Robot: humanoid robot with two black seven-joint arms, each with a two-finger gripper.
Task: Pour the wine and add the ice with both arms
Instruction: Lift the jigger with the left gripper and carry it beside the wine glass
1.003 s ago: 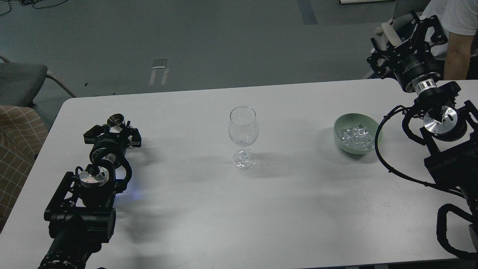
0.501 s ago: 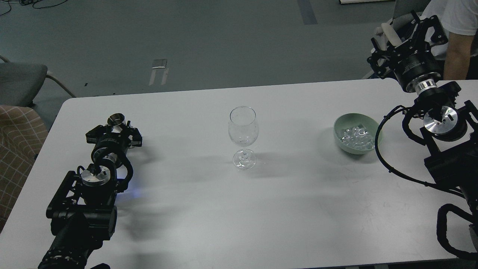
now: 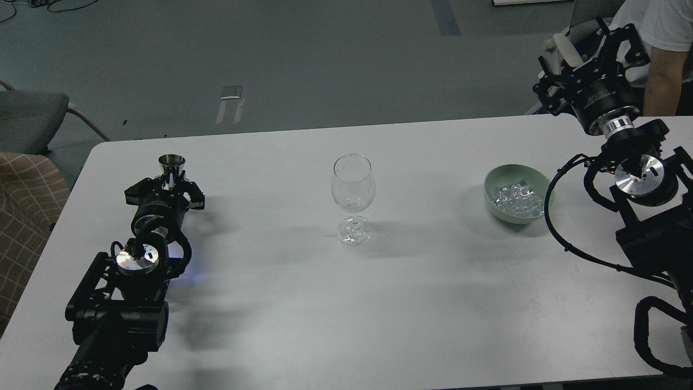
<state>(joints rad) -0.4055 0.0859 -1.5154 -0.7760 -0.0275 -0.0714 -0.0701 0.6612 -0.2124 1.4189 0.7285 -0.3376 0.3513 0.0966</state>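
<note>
An empty clear wine glass (image 3: 353, 197) stands upright at the table's middle. The ice (image 3: 518, 199) is a heap of clear cubes in a pale green bowl (image 3: 495, 184) to its right. My left gripper (image 3: 170, 184) rests low over the table's left side, shut on the stem of a small metal cup (image 3: 171, 162) that stands upright. No wine shows; the cup's inside is hidden. My right gripper (image 3: 590, 51) hangs high past the table's far right corner, fingers spread, nothing held.
The white table (image 3: 346, 303) fills most of the view. A person in a white shirt (image 3: 658, 32) stands behind the far right corner, close to my right gripper. A grey chair (image 3: 32, 116) and a checked cushion (image 3: 24, 211) sit off the left edge.
My left gripper has turned, bringing the metal cup from a tilt toward me to upright and slightly farther away. The right arm has barely shifted.
</note>
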